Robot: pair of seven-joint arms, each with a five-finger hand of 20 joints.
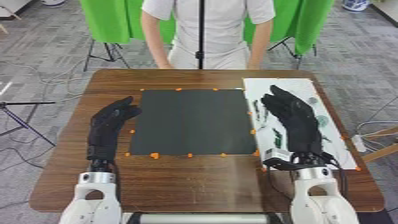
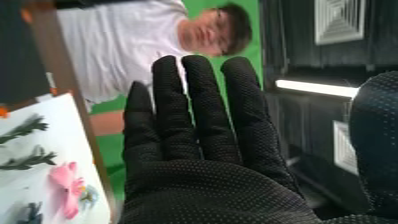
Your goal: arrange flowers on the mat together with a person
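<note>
In the head view, the left robot hand [image 1: 111, 125] hovers between the left edge of the table [image 1: 200, 185] and the dark mat [image 1: 191, 122], its fingers relaxed. The right robot hand [image 1: 298, 120] is above the white sheet [image 1: 302, 85] along the table's right edge.

In the right wrist view, the right robot hand [image 2: 213, 187] has straight fingers, thumb apart. A pink flower [image 2: 65, 186] lies on the sheet near green sprigs [image 2: 28, 159], beside what looks like a bluish flower [image 2: 88, 198].

The brown wooden table [image 1: 191, 192] has a dark mat [image 1: 194, 121] near the middle. A long white sheet [image 1: 298, 84] lies just beside it, on the right. Orange bits [image 1: 155, 155] dot the mat's edges.
</note>
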